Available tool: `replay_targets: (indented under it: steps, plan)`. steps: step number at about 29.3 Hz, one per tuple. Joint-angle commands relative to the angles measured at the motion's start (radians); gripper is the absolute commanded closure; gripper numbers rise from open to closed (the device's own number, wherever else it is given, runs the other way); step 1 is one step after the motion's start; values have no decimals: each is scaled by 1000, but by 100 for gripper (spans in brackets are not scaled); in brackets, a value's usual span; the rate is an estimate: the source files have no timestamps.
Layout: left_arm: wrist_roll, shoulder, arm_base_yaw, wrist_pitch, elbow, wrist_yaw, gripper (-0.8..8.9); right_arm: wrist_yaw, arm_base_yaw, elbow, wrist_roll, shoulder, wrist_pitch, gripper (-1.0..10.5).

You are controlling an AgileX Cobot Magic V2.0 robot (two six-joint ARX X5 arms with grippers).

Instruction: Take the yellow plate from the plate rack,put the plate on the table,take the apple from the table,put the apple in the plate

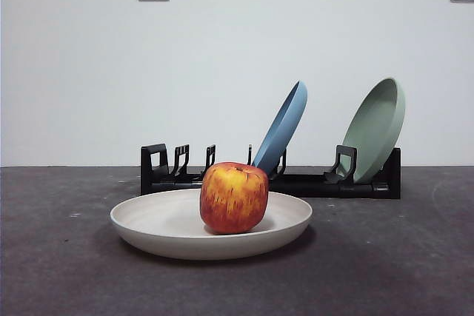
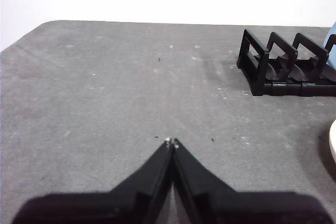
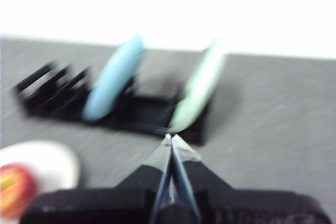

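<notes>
Apple (image 1: 234,197) sits in yellow plate (image 1: 170,231); plate rack (image 1: 296,181) behind.

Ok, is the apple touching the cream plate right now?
Touching. The front view shows the apple sitting in the cream plate, its base resting on the plate's inner surface with no gap beneath. Neither gripper is near it.

Matte black wedge-shaped claws (image 2: 171,141) (image 3: 171,137), pale-tipped points.
</notes>
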Motion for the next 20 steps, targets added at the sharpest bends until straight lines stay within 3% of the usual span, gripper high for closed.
replay_targets:
  steps: [1,10,20]
  plan:
    - [14,-3,3,5,-16,-2,814,-42,-68,-117,-15,-111,72,962]
    - [14,-3,3,6,-16,-2,815,-40,-84,-361,-7,-246,191,962]
    - [14,-3,3,6,-16,-2,814,-40,-61,-459,26,-303,195,962]
